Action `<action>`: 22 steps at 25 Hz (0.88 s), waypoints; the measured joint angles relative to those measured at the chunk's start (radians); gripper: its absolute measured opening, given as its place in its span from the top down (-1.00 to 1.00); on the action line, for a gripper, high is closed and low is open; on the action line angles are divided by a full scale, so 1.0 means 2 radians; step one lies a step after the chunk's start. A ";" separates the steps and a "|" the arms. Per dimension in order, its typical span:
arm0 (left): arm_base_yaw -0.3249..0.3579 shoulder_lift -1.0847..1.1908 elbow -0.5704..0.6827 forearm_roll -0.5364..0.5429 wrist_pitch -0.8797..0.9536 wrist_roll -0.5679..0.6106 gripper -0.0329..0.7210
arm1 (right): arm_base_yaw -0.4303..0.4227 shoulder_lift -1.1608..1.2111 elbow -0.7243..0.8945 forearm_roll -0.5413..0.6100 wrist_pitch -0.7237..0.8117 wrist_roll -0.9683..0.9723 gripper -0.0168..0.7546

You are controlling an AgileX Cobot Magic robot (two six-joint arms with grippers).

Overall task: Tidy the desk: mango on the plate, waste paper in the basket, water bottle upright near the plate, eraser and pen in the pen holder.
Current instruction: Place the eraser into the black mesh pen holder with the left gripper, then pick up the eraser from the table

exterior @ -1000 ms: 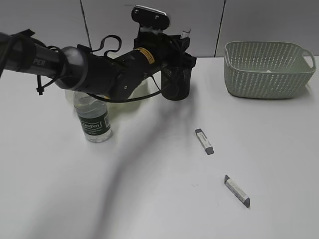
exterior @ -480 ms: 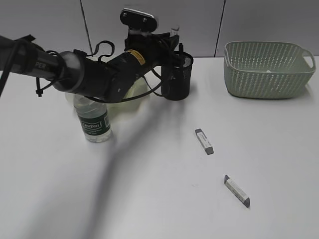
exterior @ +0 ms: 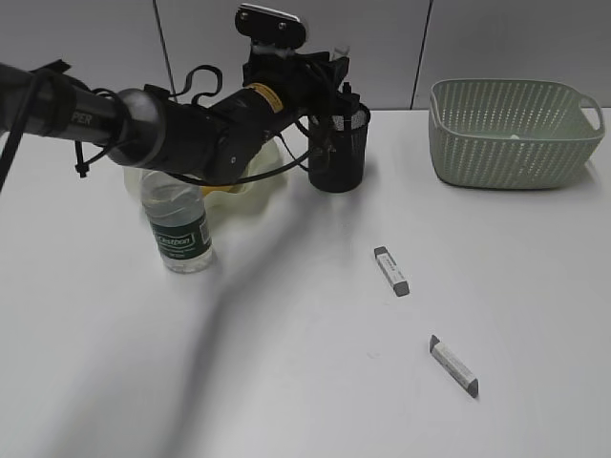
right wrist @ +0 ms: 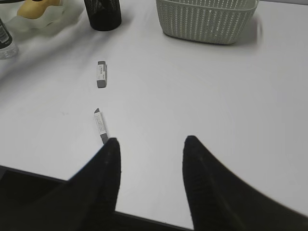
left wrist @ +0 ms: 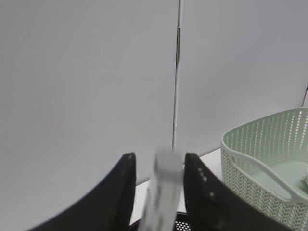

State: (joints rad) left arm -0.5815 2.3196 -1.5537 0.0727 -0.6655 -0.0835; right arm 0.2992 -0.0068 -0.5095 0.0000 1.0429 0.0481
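Note:
My left gripper [exterior: 332,76] hovers over the black mesh pen holder [exterior: 339,148], its rim at the bottom of the left wrist view [left wrist: 185,226]. A translucent pen [left wrist: 166,183], blurred, stands between the jaws against the right one, with a gap on the left. Two grey erasers [exterior: 391,271] [exterior: 453,365] lie on the desk [exterior: 286,363]. The mango [right wrist: 33,7] lies in the plate [exterior: 263,181]. The water bottle [exterior: 179,229] stands upright in front of the plate. Waste paper [left wrist: 304,179] lies in the basket [exterior: 516,134]. My right gripper [right wrist: 151,142] is open and empty, above the desk's near edge.
The left arm [exterior: 162,129] stretches from the left across the plate and hides most of it. The right wrist view shows both erasers [right wrist: 101,74] [right wrist: 101,126], the pen holder [right wrist: 102,13] and the basket [right wrist: 207,19] at the back.
My left gripper with the pen has shifted left over the pen holder, then slightly back right. The bottle, erasers and basket have not moved.

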 joint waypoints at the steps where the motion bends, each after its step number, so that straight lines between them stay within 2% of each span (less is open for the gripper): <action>1: 0.000 0.000 0.000 0.000 0.000 0.000 0.12 | 0.000 0.000 0.000 0.000 0.000 0.000 0.05; 3: 0.000 0.000 0.000 0.001 0.000 -0.002 -0.05 | 0.000 0.000 0.000 0.000 0.000 0.000 0.05; 5: 0.000 0.000 0.000 0.001 0.000 -0.004 -0.13 | 0.000 0.000 0.000 0.000 0.000 0.000 0.05; 8: 0.000 -0.004 0.000 0.001 0.004 -0.011 -0.16 | 0.000 0.000 0.000 0.000 0.000 0.000 0.05; 10: -0.001 -0.024 0.001 0.001 0.037 -0.020 -0.17 | 0.000 0.000 0.000 0.000 0.000 0.000 0.05; 13: -0.003 -0.083 0.002 0.001 0.187 -0.027 -0.14 | 0.000 0.000 0.000 0.000 0.000 0.000 0.05; 17: -0.005 -0.162 0.011 0.017 0.417 -0.016 0.08 | 0.000 0.000 0.000 0.000 0.000 0.000 0.05; 22: -0.005 -0.292 0.136 0.032 0.521 0.016 0.20 | 0.000 0.000 0.000 0.000 0.000 0.000 0.05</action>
State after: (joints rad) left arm -0.5918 1.7354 -1.2823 0.1374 0.3768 -0.0521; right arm 0.2992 -0.0068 -0.5095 0.0000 1.0429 0.0481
